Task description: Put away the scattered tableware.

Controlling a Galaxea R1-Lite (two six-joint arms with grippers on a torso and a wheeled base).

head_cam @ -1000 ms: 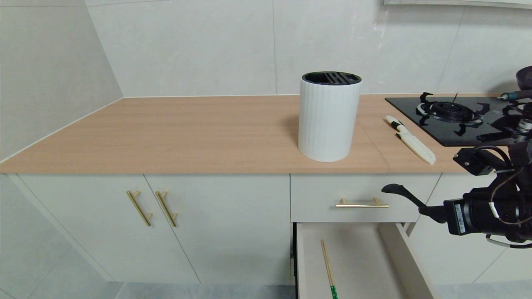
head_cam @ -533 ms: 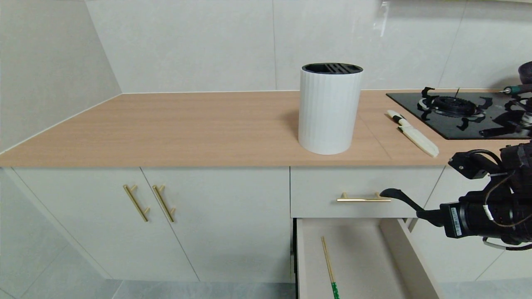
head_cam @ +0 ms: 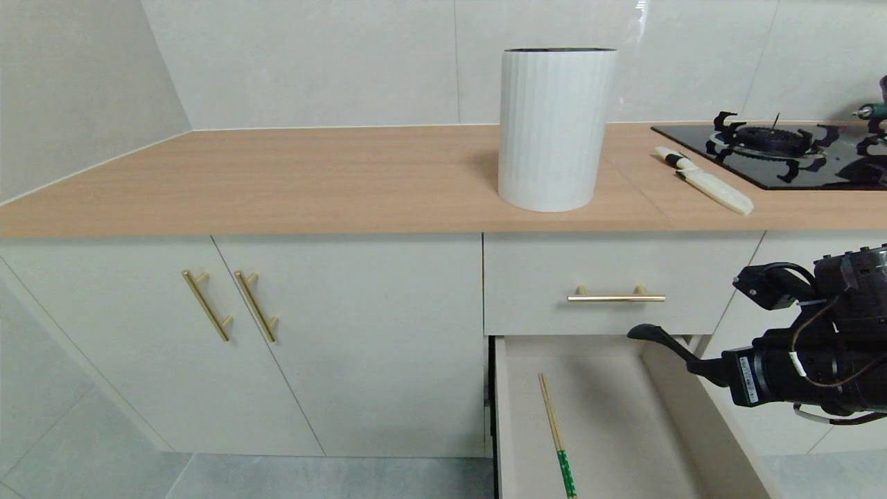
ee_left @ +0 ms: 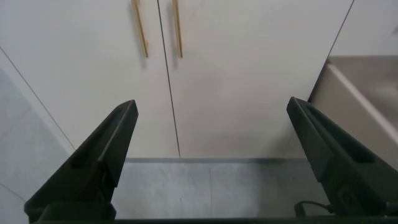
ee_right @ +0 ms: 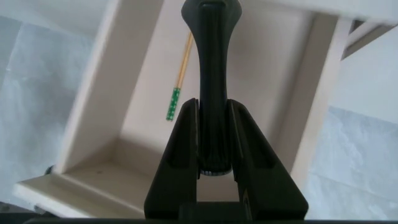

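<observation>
The right gripper [head_cam: 717,362] [ee_right: 211,109] is closed on a black utensil [head_cam: 658,336] [ee_right: 211,37], gripping it by one end. The free end of the utensil shows over the open drawer [head_cam: 675,402] [ee_right: 93,106]. Inside this drawer lies a pair of chopsticks [head_cam: 554,433] [ee_right: 179,74] with green ends, at about 8 o'clock from the gripper in the head view.

On the countertop [head_cam: 312,180], at 11 o'clock from the gripper, stands a white knife holder [head_cam: 556,132], upright. A knife [head_cam: 707,184] lies at 3 o'clock from the holder, near the stove [head_cam: 769,149].

The left gripper [ee_left: 211,109] has its fingers wide apart and holds nothing. It faces the cabinet doors [ee_left: 236,74].
</observation>
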